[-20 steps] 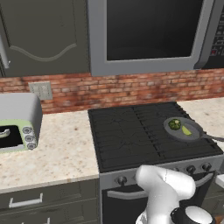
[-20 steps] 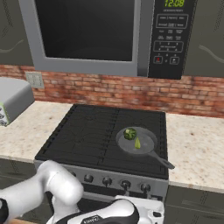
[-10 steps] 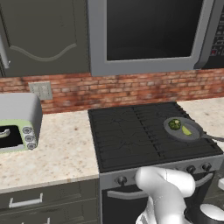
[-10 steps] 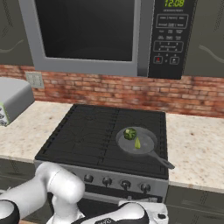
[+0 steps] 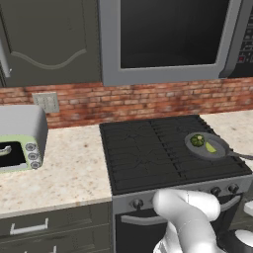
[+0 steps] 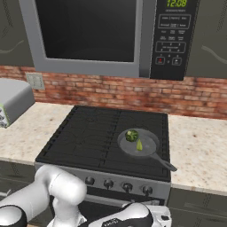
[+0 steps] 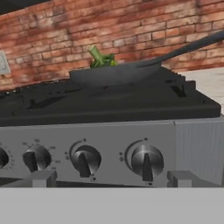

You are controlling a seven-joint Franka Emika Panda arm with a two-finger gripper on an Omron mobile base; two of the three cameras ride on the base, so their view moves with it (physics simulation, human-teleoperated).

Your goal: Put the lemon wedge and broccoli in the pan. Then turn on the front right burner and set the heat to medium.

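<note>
Two fingertips point(image 7: 43, 178) stand wide apart at the bottom of the hand view, holding nothing; my gripper point(image 7: 111, 181) faces the knob row, low, ready for the rightmost knob point(image 7: 146, 162). Above centre, the pan point(image 6: 138, 144) sits on the front right burner point(image 5: 207, 160), already carrying the broccoli point(image 6: 131, 135) and the lemon wedge point(image 6: 139, 145). Loading looks finished; heat remains.

pan point(image 7: 114, 73): on black cooktop point(image 7: 105, 103), long handle rising to upper right | broccoli point(image 7: 101, 58): green, showing above pan rim | stove front: grey panel with knobs point(image 7: 146, 161) in a row below cooktop edge | fingertips point(image 7: 183, 178): spread wide at bottom, level with knobs | backdrop: red brick wall point(image 7: 65, 35)
</note>
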